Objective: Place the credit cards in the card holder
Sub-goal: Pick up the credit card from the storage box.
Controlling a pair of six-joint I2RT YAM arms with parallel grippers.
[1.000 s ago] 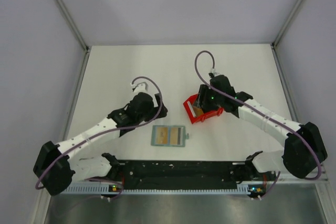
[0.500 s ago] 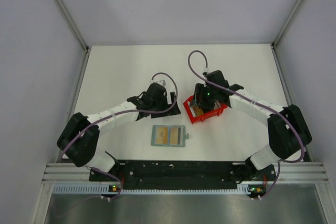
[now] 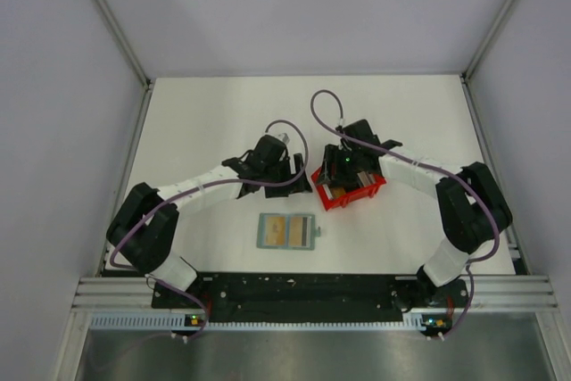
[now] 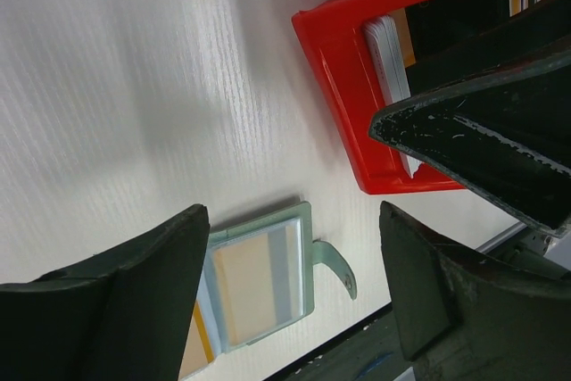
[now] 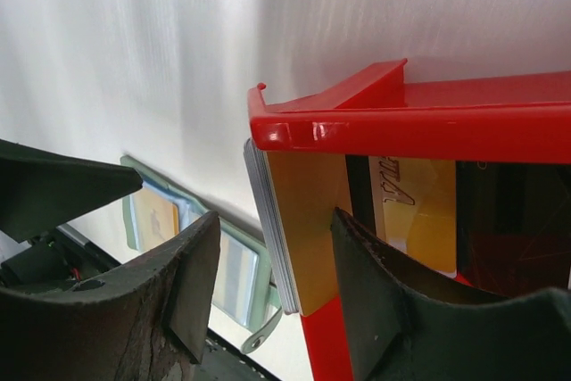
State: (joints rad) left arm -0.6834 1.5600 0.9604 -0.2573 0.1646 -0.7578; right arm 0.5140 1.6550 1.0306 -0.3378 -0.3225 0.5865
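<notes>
from above, the card holder (image 3: 287, 231) lies open on the table (image 3: 205, 122), near the red bin (image 3: 357, 199). at the left wrist, the left end effector (image 4: 293, 216) is spread and empty over the table. at the right wrist, the right end effector (image 5: 277, 220) is spread around the credit cards (image 5: 308, 238) standing in the bin, a gap showing beside one finger.

one card holder (image 3: 286, 231), one red bin (image 4: 343, 86).

White table (image 3: 205, 122), pale lilac walls (image 3: 294, 6), metal corner rails (image 3: 111, 20)
</notes>
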